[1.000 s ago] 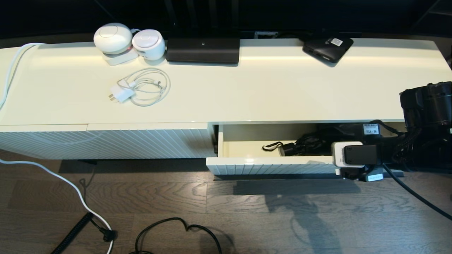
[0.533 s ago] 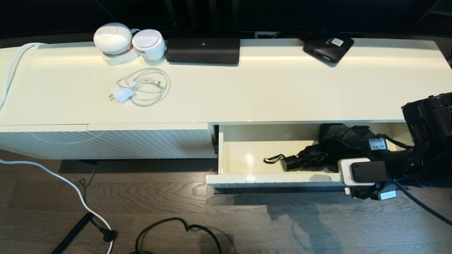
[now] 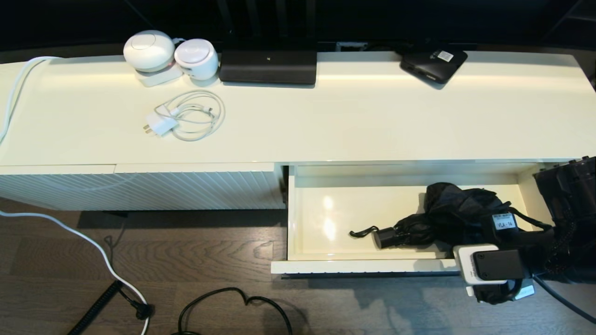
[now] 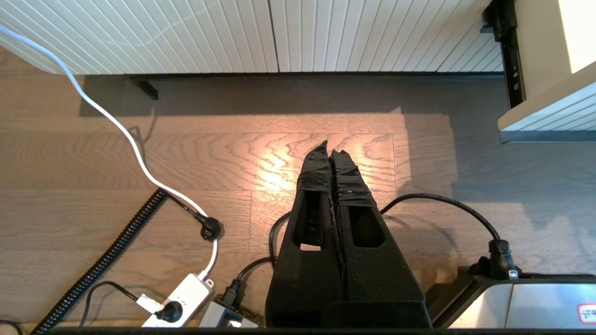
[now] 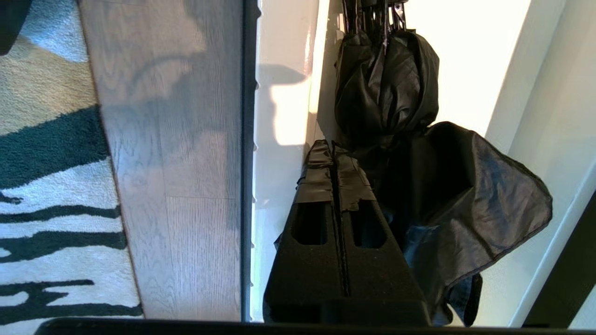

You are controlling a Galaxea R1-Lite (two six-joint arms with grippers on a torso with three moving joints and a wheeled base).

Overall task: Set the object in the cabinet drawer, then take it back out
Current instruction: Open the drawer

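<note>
We have the wide cream-white drawer (image 3: 372,265) pulled far out, and the black folding umbrella with its bunched cloth (image 3: 447,218) lies inside, near the drawer's right end and front edge. Our right gripper (image 5: 331,151) sits at the front wall with its fingers pressed together, holding nothing we can see; the next move, we think, needs them to open and close around the umbrella. Our left gripper (image 4: 329,151) hangs over the floor, fingers together, and our right arm hides the drawer's right front corner.
</note>
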